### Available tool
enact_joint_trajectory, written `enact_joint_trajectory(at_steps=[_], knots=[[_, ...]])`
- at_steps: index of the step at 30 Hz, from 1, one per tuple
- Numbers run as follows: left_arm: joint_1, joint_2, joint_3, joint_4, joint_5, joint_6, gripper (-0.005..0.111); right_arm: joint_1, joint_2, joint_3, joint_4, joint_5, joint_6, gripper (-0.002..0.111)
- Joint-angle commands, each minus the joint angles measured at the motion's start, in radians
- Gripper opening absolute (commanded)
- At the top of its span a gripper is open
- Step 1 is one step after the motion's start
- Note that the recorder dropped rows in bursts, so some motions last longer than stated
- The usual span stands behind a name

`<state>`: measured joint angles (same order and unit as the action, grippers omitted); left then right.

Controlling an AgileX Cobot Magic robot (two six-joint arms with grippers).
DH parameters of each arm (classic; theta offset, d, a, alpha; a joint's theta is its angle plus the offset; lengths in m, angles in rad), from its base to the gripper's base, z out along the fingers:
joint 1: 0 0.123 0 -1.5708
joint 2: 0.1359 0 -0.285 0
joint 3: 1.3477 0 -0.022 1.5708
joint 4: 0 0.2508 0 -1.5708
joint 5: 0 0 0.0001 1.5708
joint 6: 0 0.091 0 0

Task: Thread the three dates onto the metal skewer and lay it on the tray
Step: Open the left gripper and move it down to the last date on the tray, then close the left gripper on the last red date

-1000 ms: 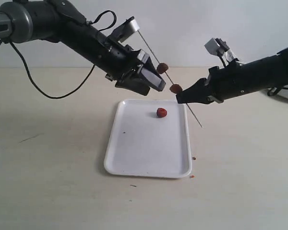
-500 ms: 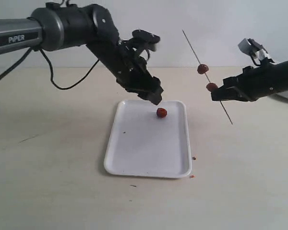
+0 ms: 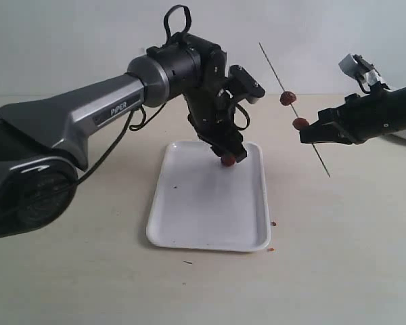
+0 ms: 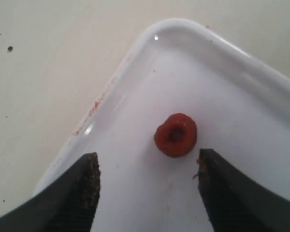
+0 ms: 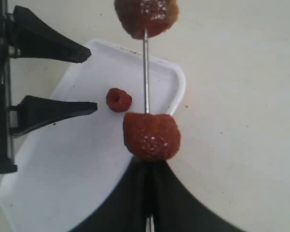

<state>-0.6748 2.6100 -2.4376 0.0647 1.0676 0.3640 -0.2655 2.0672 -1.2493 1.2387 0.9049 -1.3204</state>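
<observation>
One date beneath left hand

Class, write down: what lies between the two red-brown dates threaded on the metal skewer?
Only a bare stretch of the thin grey metal skewer; the higher red-brown date and the lower date sit apart. The right wrist view shows it clearly.

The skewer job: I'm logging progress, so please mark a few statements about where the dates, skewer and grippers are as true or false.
1. Two dates sit on the metal skewer. True.
2. The right gripper holds the metal skewer. True.
3. The third date lies on the table. False: it lies on the white tray.
4. The left gripper is shut on the third date. False: its jaws stand open on either side of it.
5. The metal skewer lies on the tray. False: it is held tilted in the air.
</observation>
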Motion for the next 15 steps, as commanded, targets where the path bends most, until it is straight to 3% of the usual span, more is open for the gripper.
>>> enact_joint_trajectory(at_steps=[1,15], knots=[[-0.017,0.064,-0.077,0.038,0.037,-0.002,0.059,-0.002,-0.008,-0.004,0.011,0.016,-0.005,0.0],[-0.025,0.088,-0.086,0.033,-0.016,0.025,0.059,-0.002,-0.008,-0.004,0.01,0.016,-0.017,0.0]])
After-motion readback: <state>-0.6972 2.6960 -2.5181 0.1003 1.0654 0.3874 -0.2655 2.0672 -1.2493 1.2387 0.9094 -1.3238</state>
